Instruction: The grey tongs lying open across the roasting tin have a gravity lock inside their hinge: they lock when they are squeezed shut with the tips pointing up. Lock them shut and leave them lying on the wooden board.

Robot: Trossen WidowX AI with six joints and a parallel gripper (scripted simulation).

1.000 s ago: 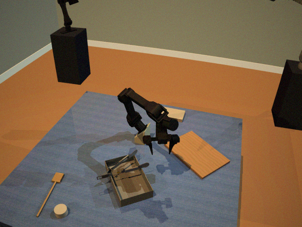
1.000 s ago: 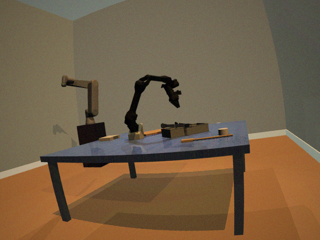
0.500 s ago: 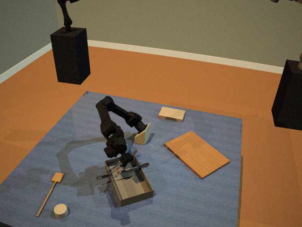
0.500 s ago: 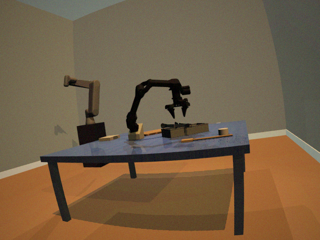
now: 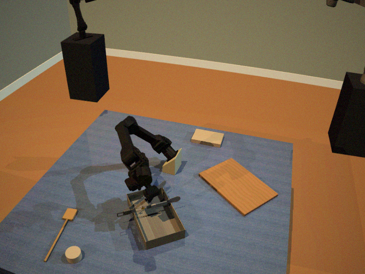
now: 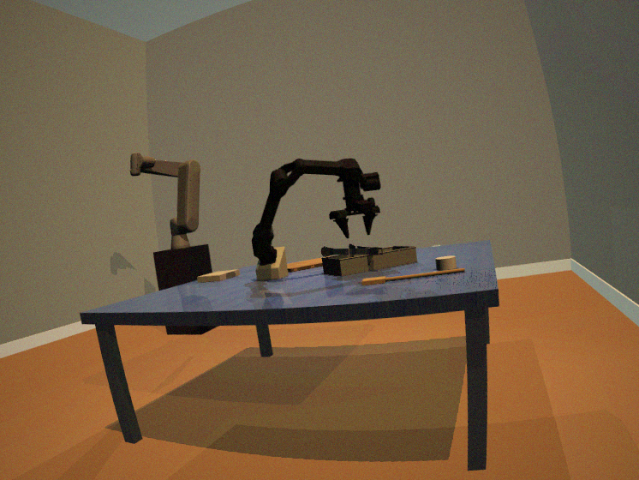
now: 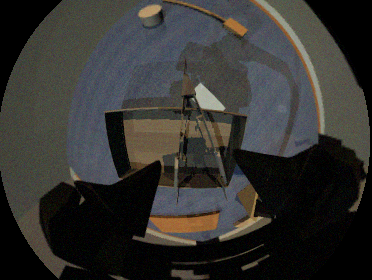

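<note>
The grey tongs (image 5: pixel 175 199) (image 6: pixel 330 251) (image 7: pixel 188 88) lie across the roasting tin (image 5: pixel 165 239) (image 6: pixel 391 259) (image 7: pixel 145 135). Their two arms spread apart in a narrow V. In the wrist view the hinge is over the tin's upper wall and the arm ends reach past its lower wall. My gripper (image 6: pixel 358 235) (image 7: pixel 197 159) is open and empty. It points down above the tongs, with clear height between the fingertips and the tongs. In the top view the arm hides most of the fingers. The wooden board (image 5: pixel 239 185) (image 6: pixel 304 264) (image 7: pixel 187 222) bears nothing.
A pale wedge block (image 5: pixel 171 166) (image 6: pixel 271 268) stands by the arm's base. A flat pale block (image 5: pixel 207 137) (image 6: pixel 219 275) lies farther back. A wooden paddle (image 5: pixel 69 214) (image 6: pixel 373 280) (image 7: pixel 235 27) and a pale cylinder (image 5: pixel 73 254) (image 6: pixel 445 262) (image 7: pixel 151 16) are beyond the tin.
</note>
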